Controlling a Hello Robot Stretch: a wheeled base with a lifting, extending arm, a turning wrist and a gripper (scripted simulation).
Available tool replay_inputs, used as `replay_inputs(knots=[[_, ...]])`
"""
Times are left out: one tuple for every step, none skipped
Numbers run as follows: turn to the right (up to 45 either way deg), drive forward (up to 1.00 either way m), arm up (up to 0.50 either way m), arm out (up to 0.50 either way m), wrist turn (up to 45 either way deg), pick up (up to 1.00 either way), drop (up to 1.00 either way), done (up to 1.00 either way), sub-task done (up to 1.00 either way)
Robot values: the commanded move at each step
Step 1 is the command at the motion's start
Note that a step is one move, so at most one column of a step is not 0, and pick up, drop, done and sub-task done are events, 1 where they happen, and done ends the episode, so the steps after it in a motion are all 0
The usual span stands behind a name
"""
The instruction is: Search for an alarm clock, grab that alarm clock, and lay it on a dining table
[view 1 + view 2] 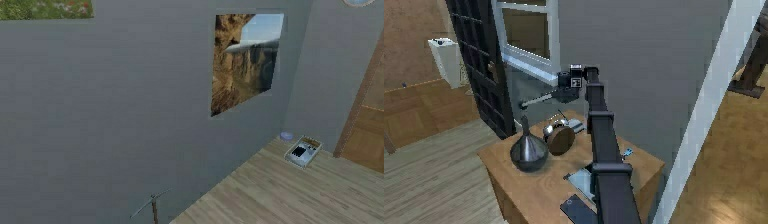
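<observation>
Arm side view: gripper (532, 101) hung near the wooden table (534, 192) bearing a grey vase (529, 150) and round brown thing (562, 138); its grip and load could not be told.

Wooden table (514, 185): dark grey flask-shaped vase (530, 150), round brown object (561, 137), flat dark slab (577, 208) near front edge.

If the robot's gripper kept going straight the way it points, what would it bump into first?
Probably the tall dark shelf frame: the gripper points toward it. Depth is unclear, so it might pass beside it.
</observation>
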Motion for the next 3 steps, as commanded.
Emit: replay_inputs(knots=[[0.0,0.0,0.0,0.0,15.0,0.0,0.0,0.0,0.0],[0.0,0.0,-0.3,0.0,0.0,0.0,0.0,0.0,0.0],[0.0,0.0,0.0,0.0,0.0,1.0,0.0,0.0,0.0]])
